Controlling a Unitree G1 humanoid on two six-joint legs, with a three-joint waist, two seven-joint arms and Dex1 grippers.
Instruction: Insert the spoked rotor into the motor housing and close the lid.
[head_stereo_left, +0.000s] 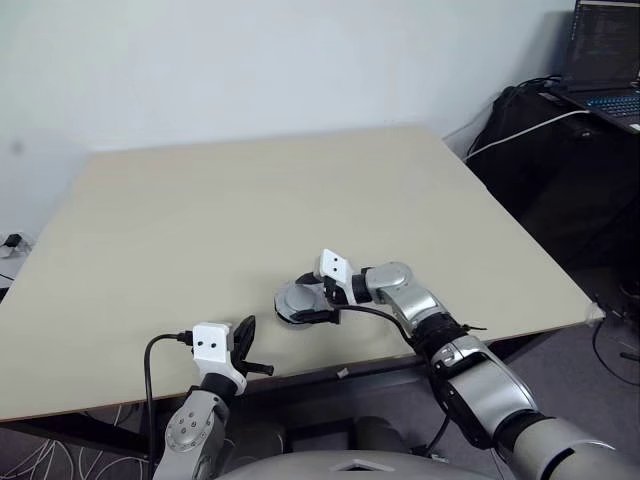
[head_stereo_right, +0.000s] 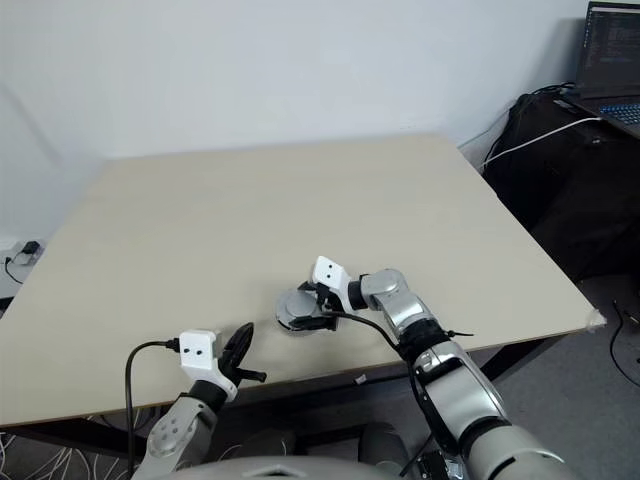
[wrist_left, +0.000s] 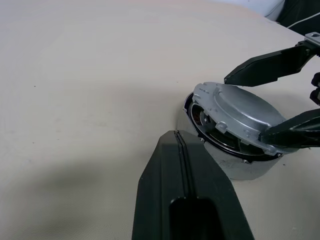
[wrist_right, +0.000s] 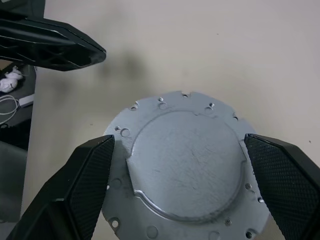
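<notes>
The motor housing sits on the table near its front edge, also seen as the housing. Its grey lid lies tilted over it, one side raised a little. Copper windings show through that gap. The spoked rotor is hidden. My right gripper is open, one black finger on each side of the lid. My left gripper is shut and empty, a short way in front and to the left of the housing, and its fingers point at it.
The beige table ends close behind my left gripper at its front edge. Off the table at the far right stand a dark bag with a white cable and an open laptop.
</notes>
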